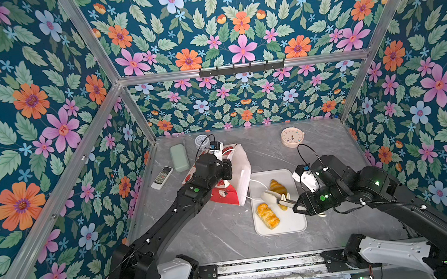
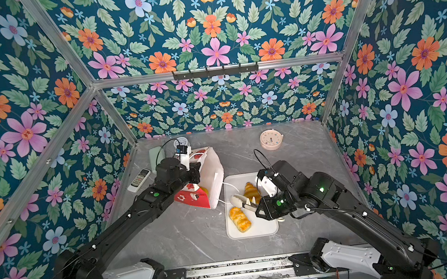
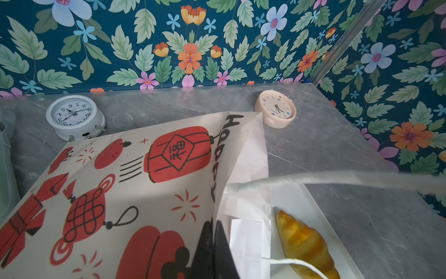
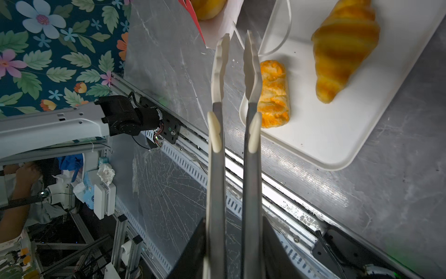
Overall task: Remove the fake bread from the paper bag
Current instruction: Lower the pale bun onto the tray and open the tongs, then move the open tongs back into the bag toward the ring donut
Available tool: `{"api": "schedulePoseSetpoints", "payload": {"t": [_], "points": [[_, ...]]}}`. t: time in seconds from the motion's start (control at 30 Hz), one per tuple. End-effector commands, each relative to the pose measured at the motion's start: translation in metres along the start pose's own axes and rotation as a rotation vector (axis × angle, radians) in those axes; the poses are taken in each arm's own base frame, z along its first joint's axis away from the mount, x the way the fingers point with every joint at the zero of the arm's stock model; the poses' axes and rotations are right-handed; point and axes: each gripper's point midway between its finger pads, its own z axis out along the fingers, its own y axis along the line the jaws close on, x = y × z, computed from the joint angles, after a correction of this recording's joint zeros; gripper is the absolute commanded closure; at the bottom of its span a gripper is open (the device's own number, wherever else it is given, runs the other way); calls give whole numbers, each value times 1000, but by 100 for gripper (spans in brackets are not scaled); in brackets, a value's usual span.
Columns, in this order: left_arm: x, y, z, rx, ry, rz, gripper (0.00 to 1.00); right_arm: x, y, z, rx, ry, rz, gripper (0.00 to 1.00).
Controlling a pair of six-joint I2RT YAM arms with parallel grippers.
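Your left fingers (image 3: 205, 251) pinch the paper bag (image 3: 144, 193) at its rim, left of the tray (image 4: 337, 135). Your right fingers (image 4: 272, 251) grip tongs (image 4: 217, 169), tips empty. Croissant (image 4: 342, 48) and braided roll (image 4: 274, 96) lie on the tray.

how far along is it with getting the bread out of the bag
Done: a croissant and a braided roll lie on the white tray. In hand: the left gripper pinches the mouth edge of the paper bag, which lies on its side; the right gripper holds tongs, tips empty, pointed toward the bag. To do: at least one yellow piece shows in the bag's mouth; anything deeper is hidden.
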Motion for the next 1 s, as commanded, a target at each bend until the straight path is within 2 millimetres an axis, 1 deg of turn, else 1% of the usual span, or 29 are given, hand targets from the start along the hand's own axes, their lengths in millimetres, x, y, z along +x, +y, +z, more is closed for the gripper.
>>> {"api": "schedulePoseSetpoints", "payload": {"t": [0.0,0.1,0.27,0.43,0.53,0.63,0.8,0.97], "points": [[-4,-4,0,19,-8,13,100,-18,10,-10,-17,-83,-67,68],[-3,-7,0,41,-6,12,100,-26,7,-14,11,-129,-81,68],[-5,-16,-2,89,-6,3,100,-42,4,-9,16,-223,-99,69],[0,-17,-3,95,9,-1,100,-60,5,-9,15,-320,-129,69],[2,-16,-4,92,13,-3,100,-66,7,-5,10,-335,-147,69],[2,-16,-5,95,12,-3,100,-68,11,6,-15,-306,-156,69],[1,-19,-8,109,11,2,100,-72,15,34,-73,-278,-150,69],[1,-21,-11,124,10,5,100,-82,20,55,-103,-260,-160,69]]}}
